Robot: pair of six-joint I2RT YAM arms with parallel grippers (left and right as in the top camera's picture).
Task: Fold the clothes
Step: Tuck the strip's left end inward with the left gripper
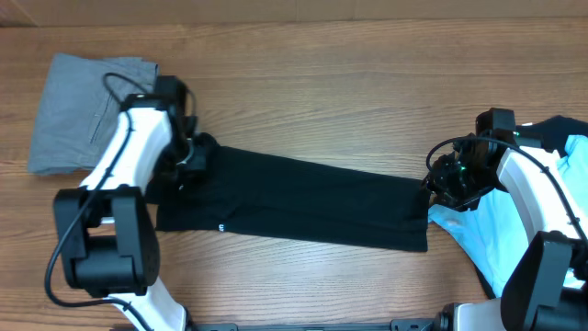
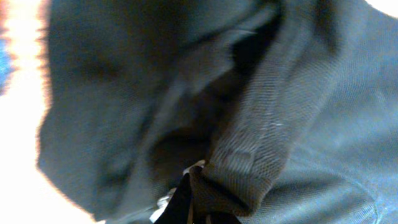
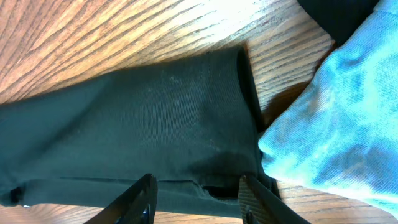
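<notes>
black T-shirt (image 1: 303, 202): half-folded strip | left fingers (image 2: 180, 205): pinching one end | right fingers (image 3: 140, 199): apart, empty | light blue T-shirt (image 1: 514, 230): unfolded

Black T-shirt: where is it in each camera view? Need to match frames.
Overhead: black T-shirt stretched across the centre.
Left wrist: the shirt fills the frame, bunched.
Right wrist: its end lies mid-frame.
Landmark: light blue shirt beside that end, clear in overhead and right wrist.
</notes>
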